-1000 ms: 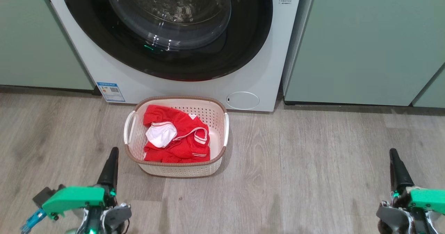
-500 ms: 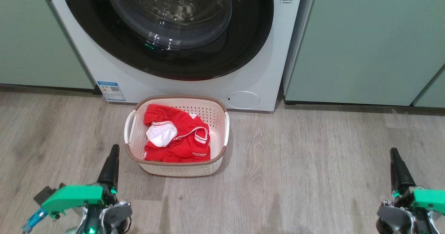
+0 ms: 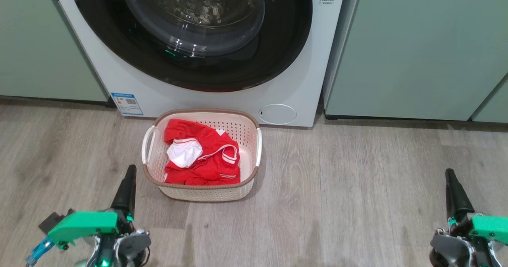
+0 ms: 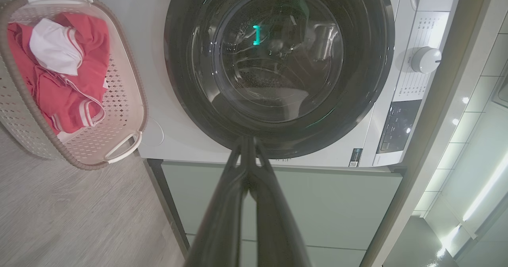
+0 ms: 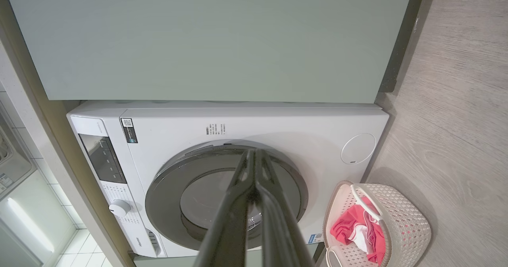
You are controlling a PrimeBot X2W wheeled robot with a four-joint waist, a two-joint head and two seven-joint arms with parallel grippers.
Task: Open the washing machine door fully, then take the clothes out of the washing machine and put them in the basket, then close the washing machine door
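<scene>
"Lower middle of the head frame, what's there?"

"basket (image 3: 247,148), cream, perforated, brown rim, white handle on each side. Stands on the wood floor (image 3: 357,187), just in front of the washing machine (image 3: 301,80), below its door."

"Clothes?"

"clothes (image 3: 206,164) inside the basket, bunched toward its left side. Bright red, white striped trim, white patch facing up. Bare strip of basket bottom along the right wall."

"Door?"

"washing machine door (image 3: 285,41) fills the top middle: wide glossy black rim, clear bulging window. Looks flush with the white front in both wrist views. Top edge cut off by the frame."

"Fingers?"

"left fingers (image 3: 126,191) lower left, pressed together, holding nothing, tip near the basket's left front corner but apart from it. right fingers (image 3: 454,195) lower right, also pressed together, empty, well apart from the basket."

"Room to move?"

"Open floor between basket and right fingers, and across the bottom middle. Pale green cabinets (image 3: 408,48) flank the machine on both sides. Small round flap (image 3: 277,114) just beside the basket's upper right rim; blue label (image 3: 127,104) at the machine's lower left corner."
</scene>
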